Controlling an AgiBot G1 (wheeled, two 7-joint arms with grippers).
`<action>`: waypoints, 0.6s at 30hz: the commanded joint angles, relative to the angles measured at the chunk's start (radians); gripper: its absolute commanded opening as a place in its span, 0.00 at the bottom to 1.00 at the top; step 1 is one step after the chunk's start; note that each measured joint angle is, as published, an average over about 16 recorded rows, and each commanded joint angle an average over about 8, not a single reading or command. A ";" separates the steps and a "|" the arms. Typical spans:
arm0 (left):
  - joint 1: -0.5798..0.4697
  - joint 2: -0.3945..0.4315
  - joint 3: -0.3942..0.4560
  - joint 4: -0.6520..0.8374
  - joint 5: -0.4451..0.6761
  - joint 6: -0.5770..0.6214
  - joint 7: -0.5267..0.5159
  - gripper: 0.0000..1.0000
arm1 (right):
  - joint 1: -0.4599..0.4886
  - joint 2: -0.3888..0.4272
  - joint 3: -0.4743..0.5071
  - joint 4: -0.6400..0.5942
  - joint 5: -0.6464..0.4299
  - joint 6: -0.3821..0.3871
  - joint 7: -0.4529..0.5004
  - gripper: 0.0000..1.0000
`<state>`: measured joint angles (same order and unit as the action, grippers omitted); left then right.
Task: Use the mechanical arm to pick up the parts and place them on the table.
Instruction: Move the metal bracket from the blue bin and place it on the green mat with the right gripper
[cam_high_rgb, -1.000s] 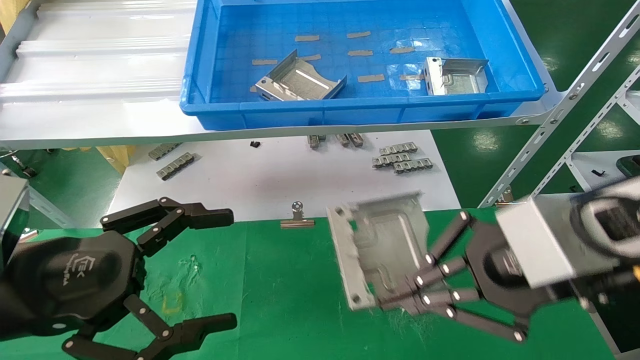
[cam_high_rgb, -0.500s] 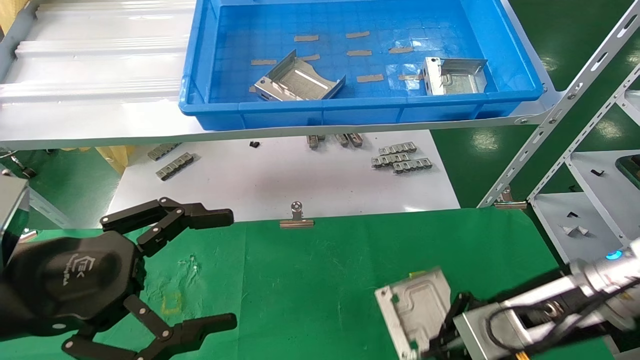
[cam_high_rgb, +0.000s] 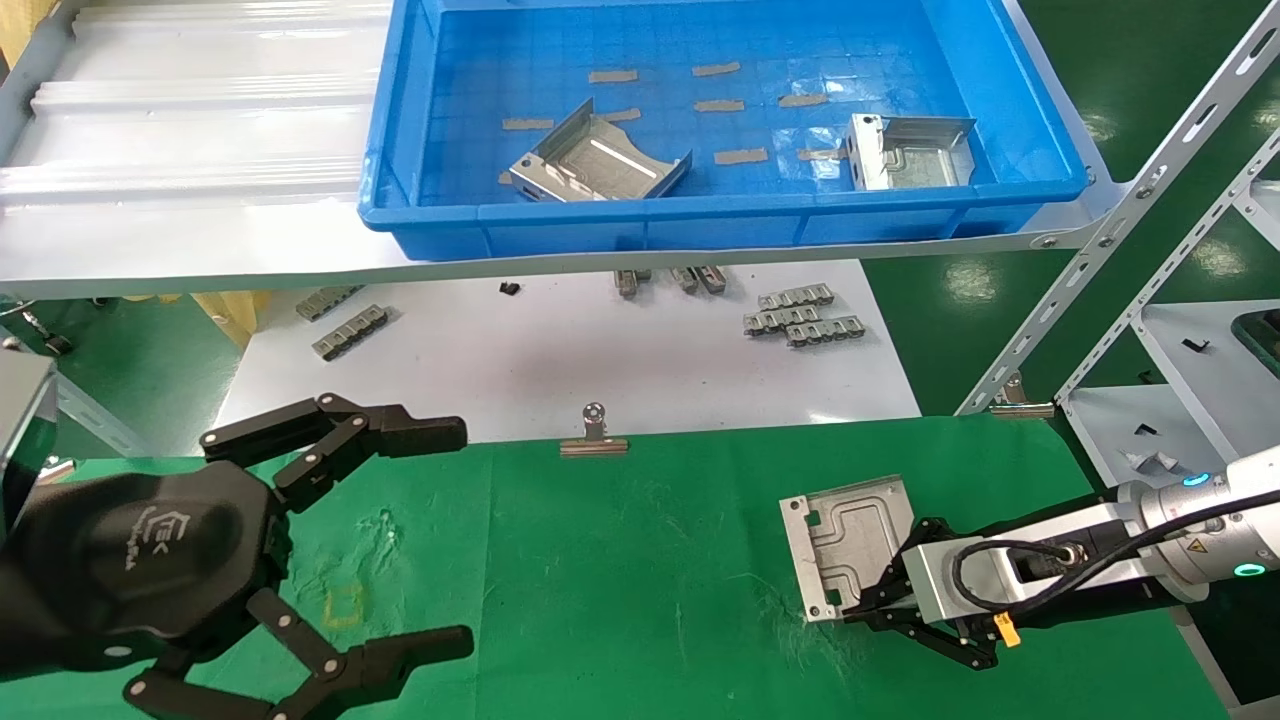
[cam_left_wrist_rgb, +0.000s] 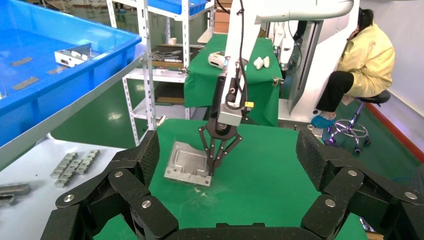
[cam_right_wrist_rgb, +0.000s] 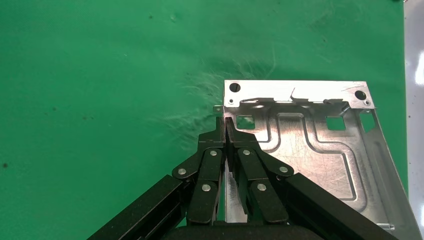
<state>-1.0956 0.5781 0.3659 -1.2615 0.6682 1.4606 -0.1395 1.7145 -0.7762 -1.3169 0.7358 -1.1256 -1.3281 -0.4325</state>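
- While nothing on the left has changed, the black hexagonal-palmed left hand (cam_high_rgb: 375, 535) hangs parked over the near-left of the green cloth worktop (cam_high_rgb: 600, 600), its jointed fingers spread wide and holding nothing.
- Far across the scene, the blue plastic bin (cam_high_rgb: 700, 215) on its shelf still holds two shiny silver stamped sheet-metal parts, one towards its middle (cam_high_rgb: 600, 160) and one on its right (cam_high_rgb: 912, 152).
- To the near right, a third silver stamped plate (cam_high_rgb: 848, 545), carried tilted in the air a second ago, is now being lowered onto the cloth.
- The black link-fingered right hand (cam_high_rgb: 862, 600) has come down with it; its fingers remain pinched together on the plate's near side wall.
- By my judgement this placement is nearly done: only the last of the lowering, release and withdrawal remain, then the two parts in the bin.
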 joint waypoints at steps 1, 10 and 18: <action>0.000 0.000 0.000 0.000 0.000 0.000 0.000 1.00 | -0.002 -0.010 -0.001 -0.029 0.000 -0.008 -0.020 0.05; 0.000 0.000 0.000 0.000 0.000 0.000 0.000 1.00 | -0.031 -0.046 0.002 -0.115 0.002 0.013 -0.090 0.96; 0.000 0.000 0.000 0.000 0.000 0.000 0.000 1.00 | -0.034 -0.064 0.001 -0.145 -0.006 0.022 -0.141 1.00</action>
<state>-1.0957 0.5781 0.3661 -1.2615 0.6681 1.4605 -0.1394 1.6875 -0.8367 -1.3153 0.5952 -1.1308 -1.3148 -0.5643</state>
